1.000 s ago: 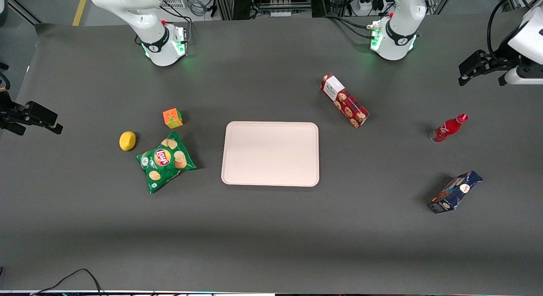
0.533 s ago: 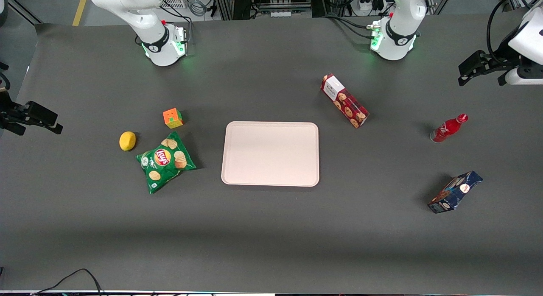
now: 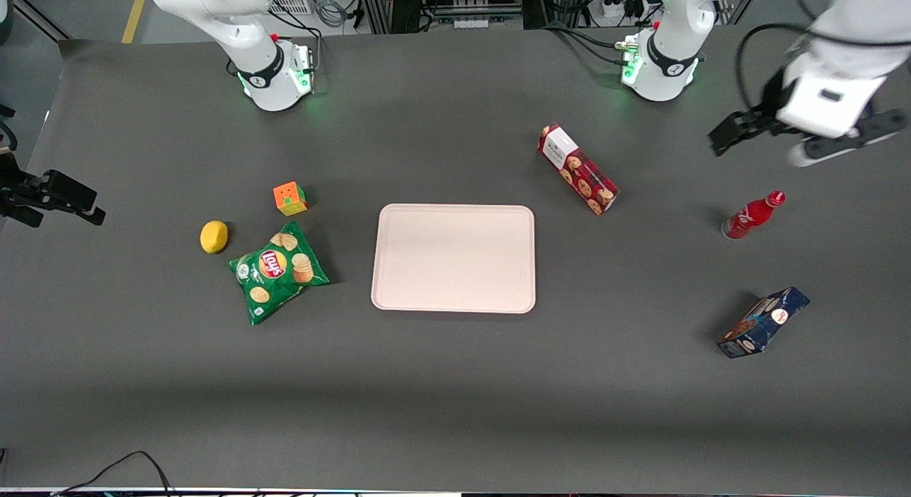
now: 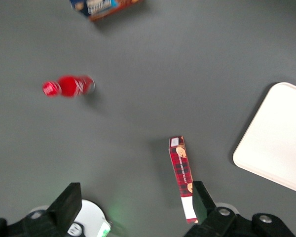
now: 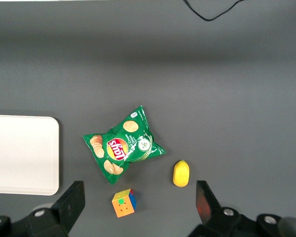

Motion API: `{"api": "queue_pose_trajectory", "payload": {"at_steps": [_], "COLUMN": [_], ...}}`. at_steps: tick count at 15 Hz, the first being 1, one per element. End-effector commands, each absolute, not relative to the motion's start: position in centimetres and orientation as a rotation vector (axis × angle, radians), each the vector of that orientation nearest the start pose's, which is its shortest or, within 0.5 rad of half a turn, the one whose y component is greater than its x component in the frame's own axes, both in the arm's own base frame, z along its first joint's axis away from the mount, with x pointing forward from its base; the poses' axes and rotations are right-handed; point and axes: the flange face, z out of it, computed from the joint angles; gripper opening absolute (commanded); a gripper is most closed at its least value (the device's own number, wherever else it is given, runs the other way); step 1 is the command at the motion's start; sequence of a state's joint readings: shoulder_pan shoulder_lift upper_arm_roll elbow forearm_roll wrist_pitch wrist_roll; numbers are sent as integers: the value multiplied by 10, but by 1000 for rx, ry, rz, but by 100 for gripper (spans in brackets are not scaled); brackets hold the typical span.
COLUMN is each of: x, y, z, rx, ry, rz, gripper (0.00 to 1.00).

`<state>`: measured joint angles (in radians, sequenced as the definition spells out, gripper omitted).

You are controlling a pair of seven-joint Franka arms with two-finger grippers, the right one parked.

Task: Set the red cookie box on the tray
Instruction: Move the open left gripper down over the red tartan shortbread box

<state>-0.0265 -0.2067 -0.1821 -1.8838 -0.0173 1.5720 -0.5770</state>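
Observation:
The red cookie box [image 3: 578, 169] lies flat on the dark table, a long plaid carton with its white label end pointing toward the arm bases. The pale tray [image 3: 453, 258] sits mid-table, nearer the front camera than the box, with nothing on it. My left gripper [image 3: 727, 135] hangs above the table toward the working arm's end, well apart from the box and farther from the camera than the soda bottle. In the left wrist view the gripper [image 4: 135, 197] is open and holds nothing. One finger overlaps the label end of the cookie box [image 4: 181, 170]. The tray [image 4: 278, 138] shows beside it.
A red soda bottle [image 3: 752, 215] and a dark blue snack box [image 3: 763, 322] lie toward the working arm's end. A green chip bag [image 3: 277, 271], a colour cube [image 3: 290, 198] and a lemon [image 3: 213, 236] lie toward the parked arm's end. Both arm bases stand along the table's back edge.
The left arm has swung in from the table's end toward the cookie box, mostly in the last half second. Every object on the table has stayed put.

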Motion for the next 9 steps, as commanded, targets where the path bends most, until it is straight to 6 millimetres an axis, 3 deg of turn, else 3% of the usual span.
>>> {"api": "queue_pose_trajectory", "payload": {"at_steps": [1,5,9], "x": [453,434,397], "y": [-146,-174,-201], "z": [519,451,373], "rx": [-2954,-2906,-2884], "ry": [-711,-898,-1002], "rz": [149,59,-28], "gripper": [100,100,100]}}
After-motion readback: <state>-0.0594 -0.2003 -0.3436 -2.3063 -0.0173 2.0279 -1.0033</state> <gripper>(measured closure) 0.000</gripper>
